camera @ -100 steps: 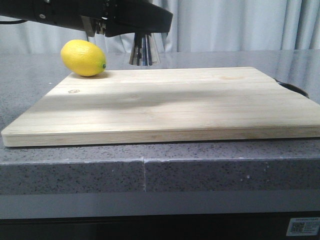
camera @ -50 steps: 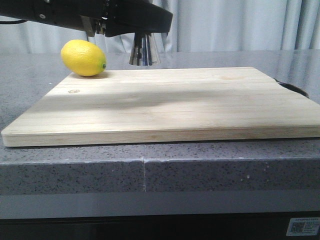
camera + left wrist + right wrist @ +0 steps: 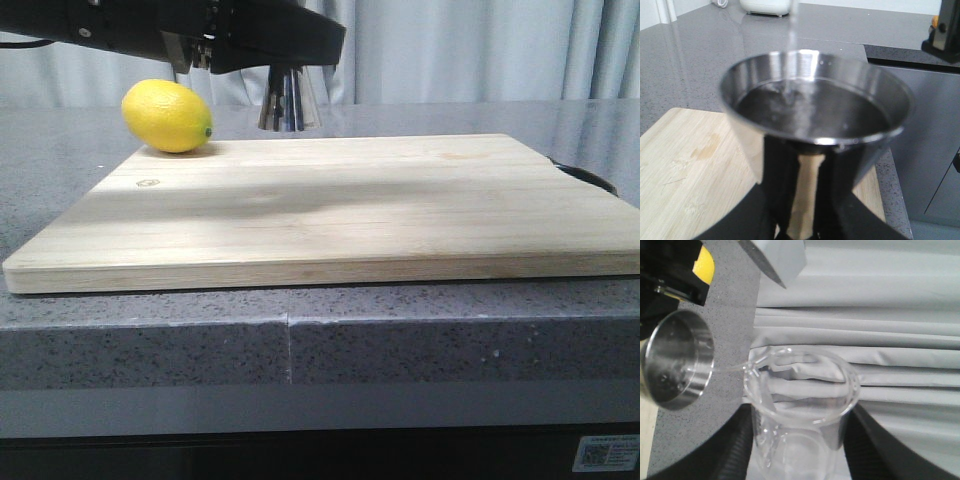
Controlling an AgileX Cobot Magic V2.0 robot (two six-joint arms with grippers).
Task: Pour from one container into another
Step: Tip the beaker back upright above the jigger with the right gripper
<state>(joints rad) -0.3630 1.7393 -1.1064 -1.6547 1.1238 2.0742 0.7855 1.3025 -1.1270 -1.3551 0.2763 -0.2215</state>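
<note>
Nearest in the front view, a wooden cutting board [image 3: 330,205] fills the middle of the frame on the gray counter [image 3: 150,340]. At upper left, a lemon [image 3: 167,116] rests on the board's far corner. Beyond it, the left gripper [image 3: 800,220] clamps the steel jigger [image 3: 287,100], which holds liquid. The right gripper [image 3: 797,450] grips the tilted glass beaker [image 3: 800,405]; a thin stream [image 3: 727,371] runs from its lip into the jigger.

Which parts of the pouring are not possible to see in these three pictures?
- Beaker: above the frame in the front view; its base is cut off in the right wrist view.
- Jigger: top hidden behind the left arm in the front view; lower half cut off in the left wrist view.
- Right gripper: fingertips lie beyond the front view's edges.
</note>
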